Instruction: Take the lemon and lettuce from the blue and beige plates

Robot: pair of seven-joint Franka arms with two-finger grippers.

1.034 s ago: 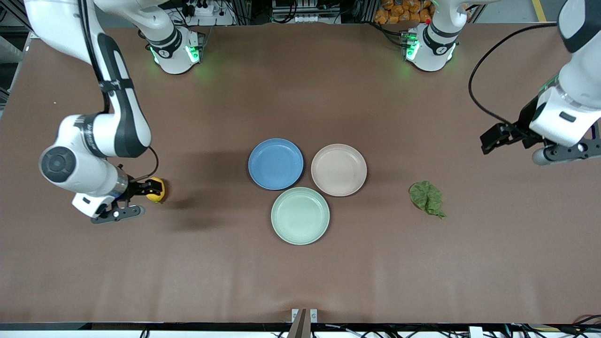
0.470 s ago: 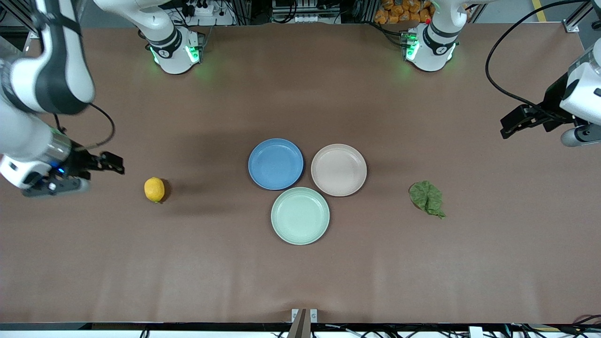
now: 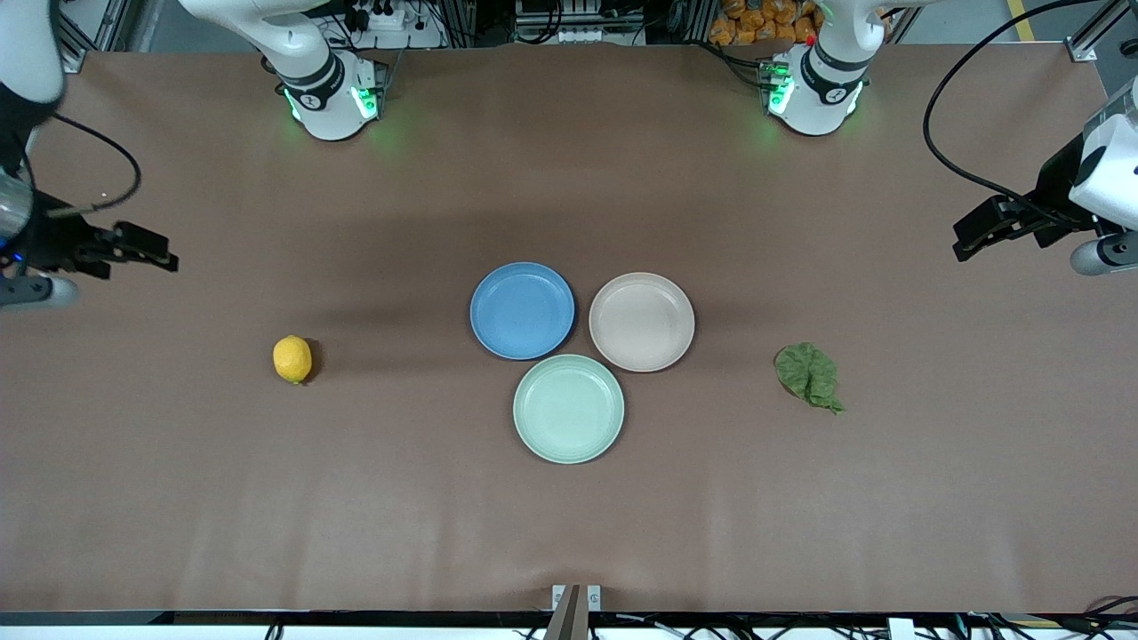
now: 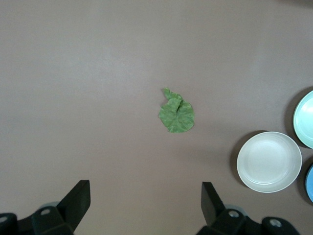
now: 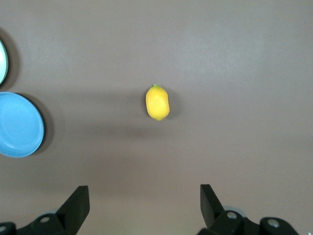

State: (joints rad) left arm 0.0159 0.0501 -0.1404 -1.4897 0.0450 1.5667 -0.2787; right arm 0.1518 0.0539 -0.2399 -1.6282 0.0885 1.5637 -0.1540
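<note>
The yellow lemon (image 3: pixel 292 359) lies on the bare table toward the right arm's end; it also shows in the right wrist view (image 5: pixel 157 103). The green lettuce leaf (image 3: pixel 808 375) lies on the table toward the left arm's end, also in the left wrist view (image 4: pixel 176 112). The blue plate (image 3: pixel 522 310) and the beige plate (image 3: pixel 641 321) sit side by side mid-table, both bare. My right gripper (image 3: pixel 149 250) is open and empty, raised over the table's right-arm end. My left gripper (image 3: pixel 973 236) is open and empty, raised over the left-arm end.
A pale mint-green plate (image 3: pixel 568 408) sits bare just nearer the front camera than the blue and beige plates. The two arm bases (image 3: pixel 331 93) (image 3: pixel 813 87) stand at the table's back edge. The rest is brown tabletop.
My right gripper drew up and away toward the table's end. My left gripper rose and moved away from the lettuce.
</note>
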